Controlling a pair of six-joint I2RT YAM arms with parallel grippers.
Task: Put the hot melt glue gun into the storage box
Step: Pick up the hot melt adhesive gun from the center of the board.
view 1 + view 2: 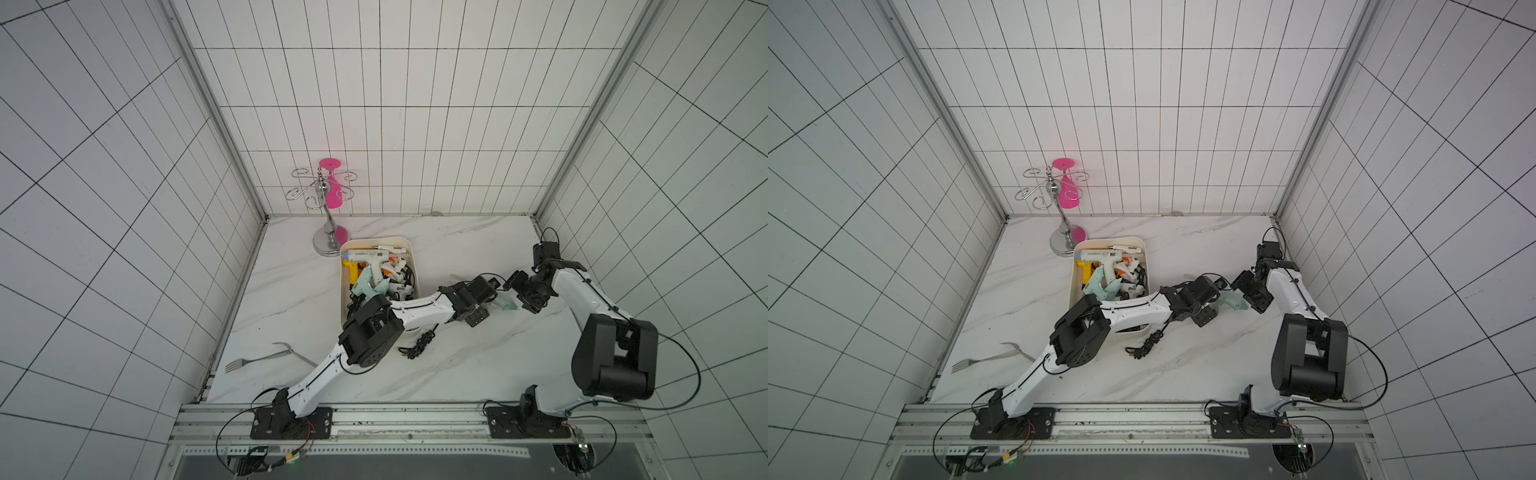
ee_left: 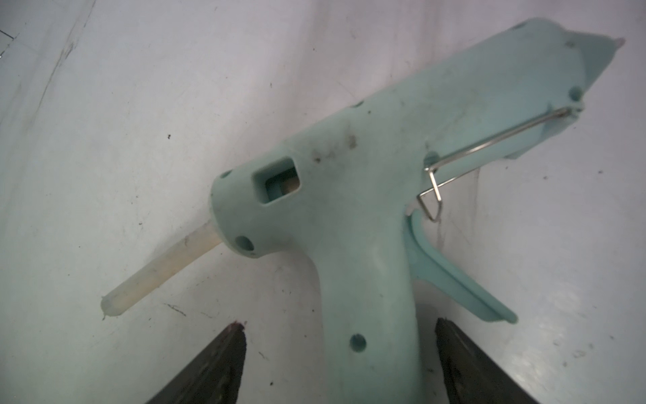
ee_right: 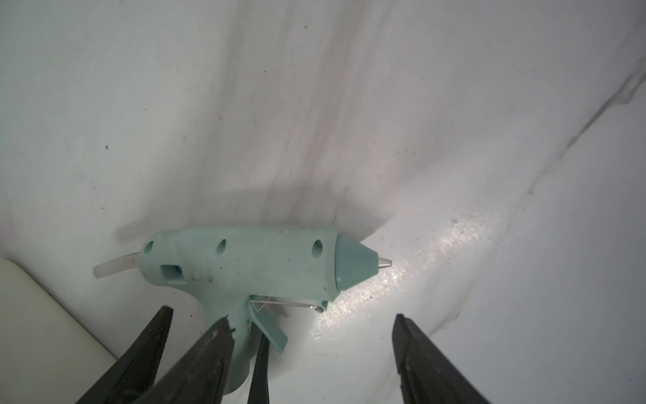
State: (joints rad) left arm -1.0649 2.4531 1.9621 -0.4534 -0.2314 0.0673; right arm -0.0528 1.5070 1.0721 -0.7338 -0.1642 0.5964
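A mint hot melt glue gun (image 2: 367, 182) lies flat on the marble table, right of the storage box, with a glue stick poking out of its back. In both top views it shows between the two grippers (image 1: 506, 302) (image 1: 1232, 301). My left gripper (image 2: 339, 321) is open and straddles the gun's handle, with a gap on each side. My right gripper (image 3: 281, 316) hangs open just past the gun's nozzle side, holding nothing. The left fingers (image 3: 213, 353) show around the handle in the right wrist view. The cream storage box (image 1: 376, 240) holds several other glue guns.
A chrome glass rack (image 1: 328, 245) with a pink glass (image 1: 332, 195) stands behind the box. A fork (image 1: 235, 365) and tongs (image 1: 286, 349) lie at the front left. A coiled black cord (image 1: 419, 347) lies by the box's near end, under my left arm.
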